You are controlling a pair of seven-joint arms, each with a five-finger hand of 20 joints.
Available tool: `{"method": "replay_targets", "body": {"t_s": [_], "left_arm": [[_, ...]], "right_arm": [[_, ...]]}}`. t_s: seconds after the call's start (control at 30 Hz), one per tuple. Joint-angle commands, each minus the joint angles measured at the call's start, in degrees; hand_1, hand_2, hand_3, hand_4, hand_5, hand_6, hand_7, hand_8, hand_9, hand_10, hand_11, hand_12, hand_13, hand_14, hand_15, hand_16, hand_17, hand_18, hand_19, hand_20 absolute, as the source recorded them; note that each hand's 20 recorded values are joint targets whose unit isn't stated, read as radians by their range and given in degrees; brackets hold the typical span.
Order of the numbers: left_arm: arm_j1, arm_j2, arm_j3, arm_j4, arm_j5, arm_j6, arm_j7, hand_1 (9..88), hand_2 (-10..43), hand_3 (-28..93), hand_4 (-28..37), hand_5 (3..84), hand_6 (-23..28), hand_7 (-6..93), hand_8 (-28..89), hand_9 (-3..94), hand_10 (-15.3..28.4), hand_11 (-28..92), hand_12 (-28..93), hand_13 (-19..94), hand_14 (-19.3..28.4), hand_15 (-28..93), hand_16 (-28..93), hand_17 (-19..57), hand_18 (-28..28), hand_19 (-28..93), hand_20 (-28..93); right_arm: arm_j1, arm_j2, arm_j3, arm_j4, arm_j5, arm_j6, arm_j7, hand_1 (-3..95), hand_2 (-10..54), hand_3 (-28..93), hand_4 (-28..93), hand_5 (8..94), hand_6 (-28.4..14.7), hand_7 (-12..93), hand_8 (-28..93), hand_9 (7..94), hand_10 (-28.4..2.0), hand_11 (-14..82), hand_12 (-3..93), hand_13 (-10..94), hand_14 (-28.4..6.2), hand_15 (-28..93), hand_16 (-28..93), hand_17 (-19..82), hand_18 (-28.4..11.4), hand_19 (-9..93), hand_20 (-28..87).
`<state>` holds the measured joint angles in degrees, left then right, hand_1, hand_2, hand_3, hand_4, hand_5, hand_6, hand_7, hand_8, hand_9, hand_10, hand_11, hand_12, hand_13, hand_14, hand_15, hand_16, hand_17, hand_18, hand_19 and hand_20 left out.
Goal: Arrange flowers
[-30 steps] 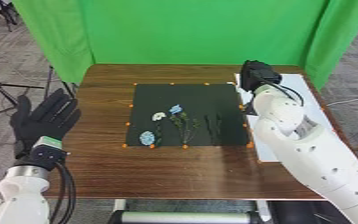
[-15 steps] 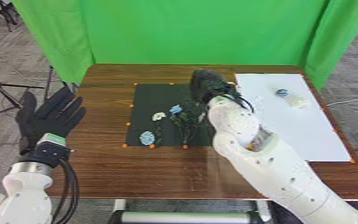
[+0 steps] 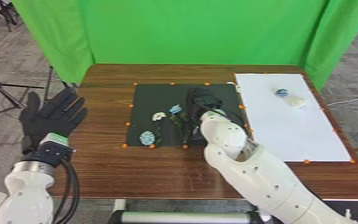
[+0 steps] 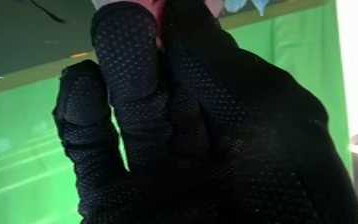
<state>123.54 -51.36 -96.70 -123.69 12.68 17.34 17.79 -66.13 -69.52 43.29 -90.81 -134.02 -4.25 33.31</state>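
Right hand (image 3: 201,101), grip indeterminable, over dark mat (image 3: 149,101); a low sideways sweep could drag the adjacent blue flower (image 3: 175,108).

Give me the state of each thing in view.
Black mat, flat
White board, flat
White flower on mat, lying
Farther blue flower on mat, lying
Nearer blue flower on mat, lying
Blue flower on board, lying
White flower on board, lying
Left robot hand, open
Right robot hand, above mat
Green curtain, hanging
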Motion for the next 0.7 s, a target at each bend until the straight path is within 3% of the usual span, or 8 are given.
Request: {"method": "replay_targets", "body": {"t_s": [0.03,0.1,0.13,0.33,0.4,0.53,0.6,0.7], "left_arm": [[0.3,-0.24,-0.33,-0.07,0.06,0.29,-0.86,25.6,15.1,68,-28.3,41.1,8.2,20.7,-10,32.9,14.1,27,12,21,13.4,42,-7,-5.9,13.4,35,14],[0.4,-0.34,-0.44,-0.49,0.24,2.0,-1.04,26.7,14.9,68,-28.3,40.2,7.2,21.0,-10,32.2,13.8,26,12,20,13.2,42,-7,-5.9,13.4,35,13],[0.5,-0.34,-0.44,-0.69,-0.39,2.5,-0.78,27.5,14.8,68,-28.3,39.9,6.7,21.1,-10,32.0,13.7,27,12,20,13.2,42,-7,-5.9,13.4,35,13],[0.6,-0.75,-0.46,-0.6,-0.66,2.0,-0.96,27.9,14.6,68,-28.3,39.7,6.1,22.2,-11,31.4,13.6,27,12,19,13.0,42,-8,-5.9,13.3,35,13],[1.0,-0.9,-1.07,-0.36,0.63,0.16,-1.75,27.7,14.3,68,-28.3,39.0,6.2,21.7,-11,30.5,13.4,27,12,18,12.9,42,-8,-6.0,13.3,35,13],[1.1,-0.63,-1.05,-0.44,0.34,0.11,-1.46,27.4,13.7,67,-28.3,37.3,5.9,20.4,-11,27.9,13.1,26,12,15,12.1,39,-8,-6.3,13.0,34,13],[1.3,-0.91,-1.62,-0.15,1.49,-2.02,-2.6,27.3,13.5,67,-28.3,36.8,6.0,20.1,-11,27.6,13.2,25,11,14,12.1,39,-8,-6.1,12.8,34,13],[1.1,-1.08,-1.53,-0.21,1.23,-1.8,-2.75,27.2,13.6,68,-28.3,36.4,6.7,19.4,-10,27.2,13.3,25,12,14,11.9,38,-8,-6.4,12.7,33,13]], "right_arm": [[0.4,-0.3,1.1,-2.2,0.4,-2.7,0.7,65.3,-9.5,68,-28,70.1,-2.2,28,-1,81.2,-9.1,9.0,38.7,75,-3.7,41,44,39,-21.0,80,39],[0.3,-0.3,1.3,-2.7,0.4,-4.3,0.4,64.5,-9.5,68,-28,69.1,-2.3,27,-2,79.7,-9.4,7.8,36.1,74,-4.1,42,43,39,-21.4,80,39],[0.2,-0.2,1.4,-3.2,0.2,-5.5,0.0,63.9,-9.5,68,-28,68.2,-2.2,25,-2,78.7,-9.6,7.4,34.9,73,-4.2,43,42,38,-21.7,81,39],[-0.1,0.1,1.7,-4.2,0.4,-6.9,0.5,61.9,-9.5,67,-28,65.7,-1.9,22,-10,71.2,-12.2,14.6,22.6,71,-4.5,44,40,37,-22.7,82,38],[-0.1,0.3,2.0,-4.4,0.6,-7.1,0.7,61.3,-9.5,68,-28,65.1,-1.9,21,-13,67.9,-13.7,16.4,17.8,70,-4.8,44,39,37,-22.9,82,37],[0.1,0.8,2.2,-4.9,0.7,-7.5,1.0,59.7,-9.5,68,-28,64.0,-2.3,21,-14,63.2,-14.6,14.5,15.0,70,-4.9,45,39,36,-23.0,83,37],[0.0,1.1,2.5,-5.3,1.0,-7.7,1.1,59.4,-9.5,68,-28,63.3,-2.6,21,-14,61.9,-15.0,13.8,14.6,69,-5.0,45,38,36,-23.1,82,37],[0.2,1.2,2.0,-4.9,0.2,-6.4,1.9,59.3,-9.5,66,-28,62.9,-2.7,21,-14,61.7,-15.0,14.6,14.9,68,-5.3,45,38,36,-23.3,82,37]]}}
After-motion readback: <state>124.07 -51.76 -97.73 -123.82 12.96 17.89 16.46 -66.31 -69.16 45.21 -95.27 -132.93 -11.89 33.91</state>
